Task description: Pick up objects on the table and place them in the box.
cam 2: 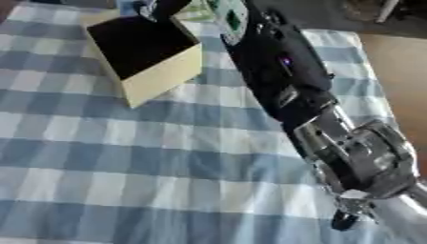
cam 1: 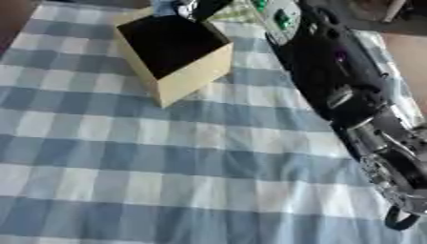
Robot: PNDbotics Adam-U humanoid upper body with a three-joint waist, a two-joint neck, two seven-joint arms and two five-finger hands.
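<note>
A tan cardboard box (cam 1: 193, 71) with a dark inside stands open-topped at the table's far left. My right arm (cam 2: 283, 71) runs from the lower right corner up across the table to the box's far corner. There my right hand (cam 1: 202, 6) shows only as a dark shape cut off by the top edge. A small pale blue and white patch (cam 1: 164, 6) lies right beside it above the box's far rim. I cannot tell whether that patch is a held thing or the cloth behind. My left hand shows in neither view.
A blue and white checked cloth (cam 1: 125, 167) covers most of the table. A white piece with green marks (cam 1: 279, 16) lies along the arm near the wrist. Bare tabletop (cam 2: 400, 66) lies past the cloth's right edge.
</note>
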